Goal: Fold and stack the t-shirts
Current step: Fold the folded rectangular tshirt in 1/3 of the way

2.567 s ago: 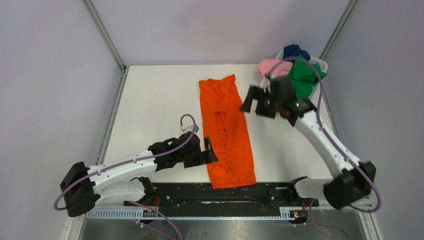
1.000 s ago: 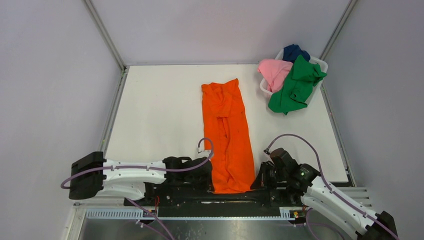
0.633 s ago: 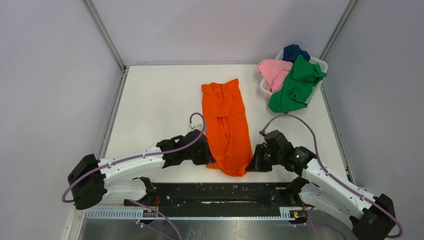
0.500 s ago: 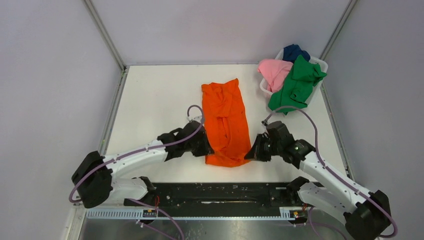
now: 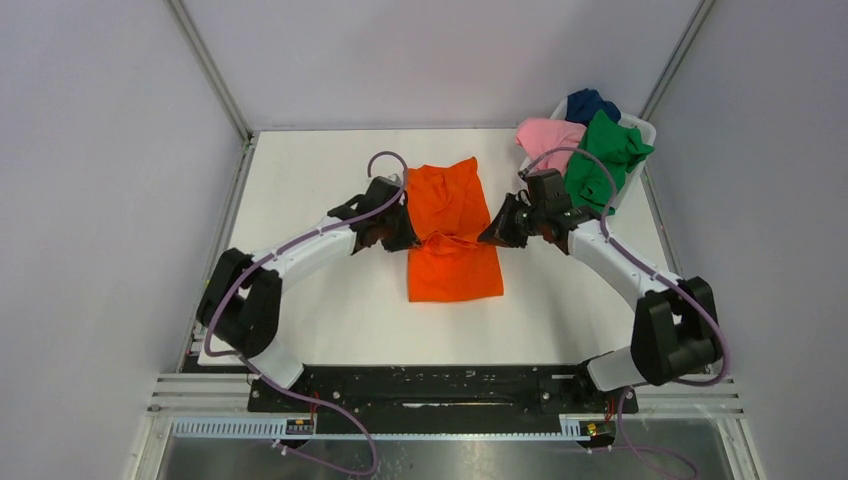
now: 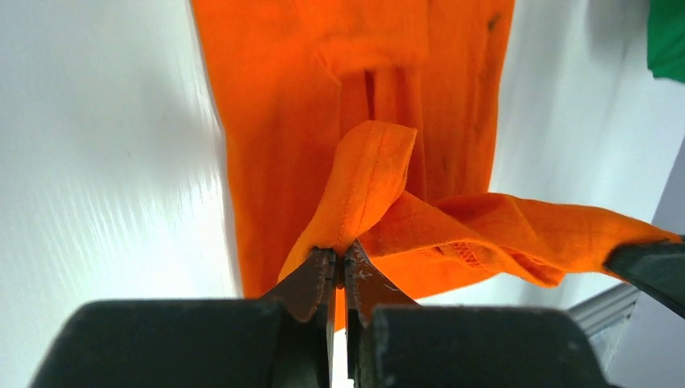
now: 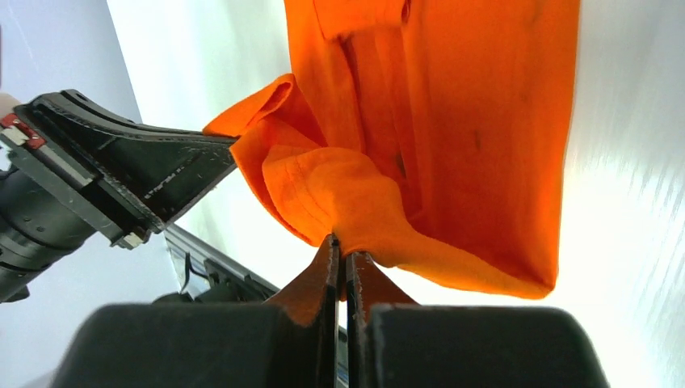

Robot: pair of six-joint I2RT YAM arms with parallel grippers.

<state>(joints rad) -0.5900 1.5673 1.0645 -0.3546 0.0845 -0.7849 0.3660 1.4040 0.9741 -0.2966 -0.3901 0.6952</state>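
The orange t-shirt [image 5: 452, 232] lies mid-table as a narrow strip, its near half lifted and doubled back over the far half. My left gripper [image 5: 408, 240] is shut on the lifted hem's left corner [image 6: 355, 202]. My right gripper [image 5: 487, 237] is shut on the hem's right corner [image 7: 347, 210]. Both grippers hover over the shirt's middle, one at each side edge. Each wrist view shows the orange cloth [image 6: 266, 121] spread flat on the table below the pinched corner. The green t-shirt [image 5: 598, 160], the pink t-shirt [image 5: 547, 136] and the dark blue t-shirt [image 5: 588, 102] are heaped in the basket.
A white plastic basket [image 5: 646, 128] stands at the table's far right corner, just behind my right arm. White table [image 5: 300, 180] lies on both sides of the orange strip. A black rail [image 5: 450, 382] runs along the near edge.
Both grippers, shut on the orange shirt's near corners, have carried the hem from the table's near edge away toward the far end, doubling the strip over itself.
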